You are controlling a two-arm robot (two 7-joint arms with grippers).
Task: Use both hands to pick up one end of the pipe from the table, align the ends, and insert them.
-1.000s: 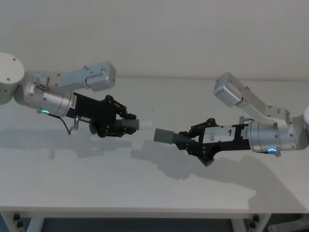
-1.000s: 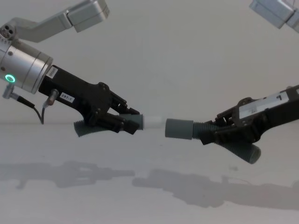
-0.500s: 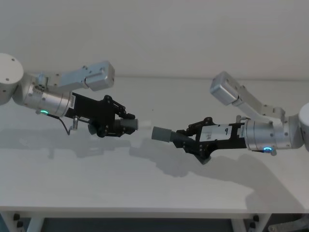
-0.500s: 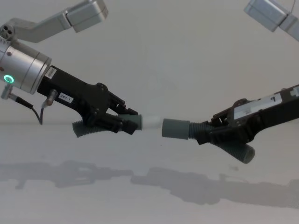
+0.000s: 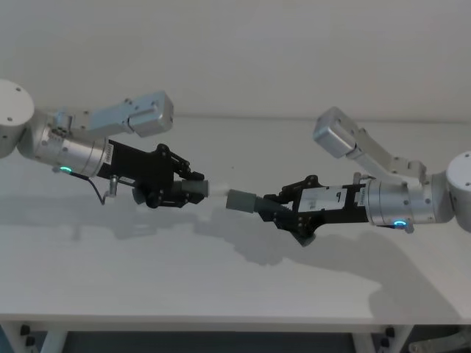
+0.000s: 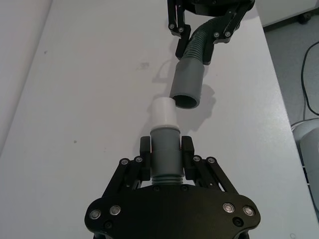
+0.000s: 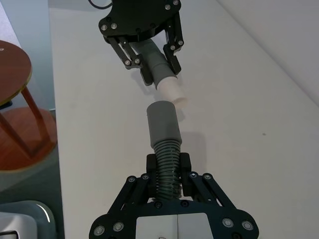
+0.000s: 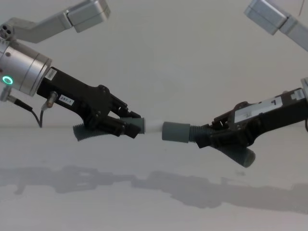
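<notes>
Pipe point(image 8: 175, 131) ends nearly touching, unjoined

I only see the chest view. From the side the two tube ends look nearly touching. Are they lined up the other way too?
Observer: Not quite. In the left wrist view the white tip sits off-centre against the grey cuff, not yet inside.
Operator: Is that cuff hollow?
Observer: Yes, that view looks into its open mouth.
Operator: Where do the pincers hold?
Observer: The left pincer clamps the smooth collar; the right pincer clamps the ribs.
</notes>
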